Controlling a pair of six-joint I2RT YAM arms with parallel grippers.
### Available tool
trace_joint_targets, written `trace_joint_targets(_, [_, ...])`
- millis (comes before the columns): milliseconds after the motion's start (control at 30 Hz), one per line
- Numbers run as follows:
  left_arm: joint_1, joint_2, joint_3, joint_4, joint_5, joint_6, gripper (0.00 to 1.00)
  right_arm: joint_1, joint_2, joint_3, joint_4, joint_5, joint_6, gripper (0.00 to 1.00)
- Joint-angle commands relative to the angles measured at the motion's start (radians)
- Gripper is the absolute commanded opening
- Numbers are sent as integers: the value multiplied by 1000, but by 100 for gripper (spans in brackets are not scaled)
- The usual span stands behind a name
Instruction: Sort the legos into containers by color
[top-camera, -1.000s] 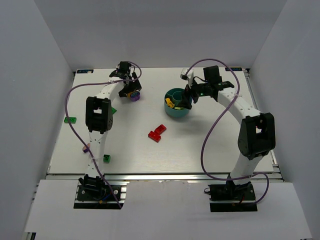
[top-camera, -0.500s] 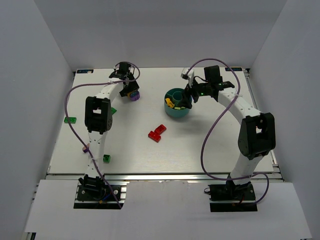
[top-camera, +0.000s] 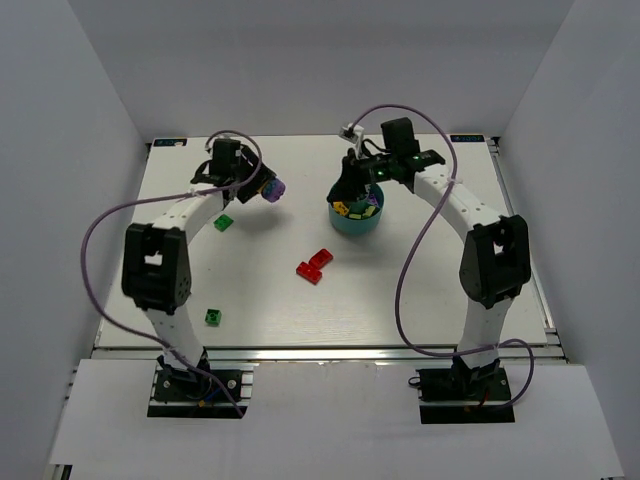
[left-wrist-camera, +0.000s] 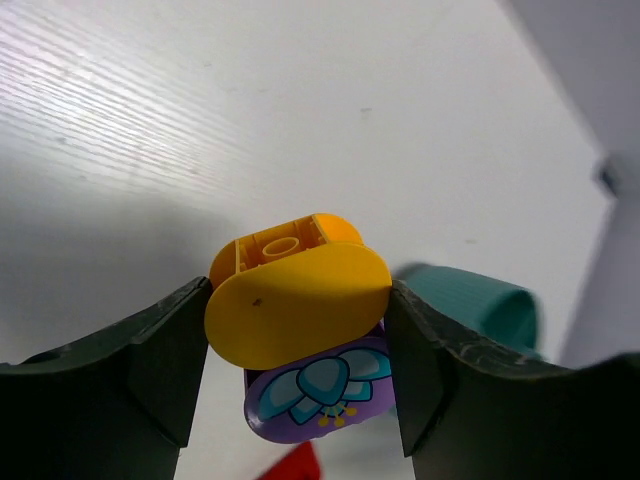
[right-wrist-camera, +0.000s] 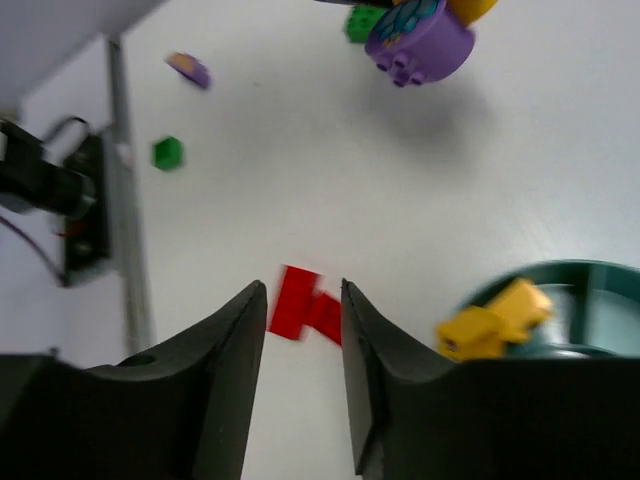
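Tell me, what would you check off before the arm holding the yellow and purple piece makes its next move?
1. Left jaws hold the yellow brick firmly: ok, pinched on both sides.
2. One colour per load: not ok, a purple brick is stuck to it.
3. Load clear of the table: ok, it casts a shadow below.
4. Way to the teal dish free: not ok, the right jaws hang over it.
5. Right jaws empty: ok, only the red bricks on the table show between them.
6. Matching compartment free: cannot tell.
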Motion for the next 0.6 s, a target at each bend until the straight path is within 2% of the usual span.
trace_joint_targets(0, [-10, -209, -137, 230, 70, -176, 11, 53, -12, -7, 145, -62, 450, 40])
trace_joint_targets(33, [-18, -234, -165, 265, 69, -228, 11, 65, -13, -13, 208, -41, 494, 41])
trace_joint_targets(133, [-39, -304, -232, 298, 60, -300, 6, 113, -1, 10, 219, 85, 612, 54])
trace_joint_targets(300, [-82, -355, -246, 290, 18, -321, 6, 125, 19, 9, 315, 75, 795, 87])
trace_joint_targets(467, [-102, -401, -294, 325, 12, -347, 5, 141, 43, 27, 345, 125, 870, 89])
trace_joint_targets(567, [-115, -424, -305, 324, 3, -354, 4, 148, 68, 64, 317, 186, 833, 89])
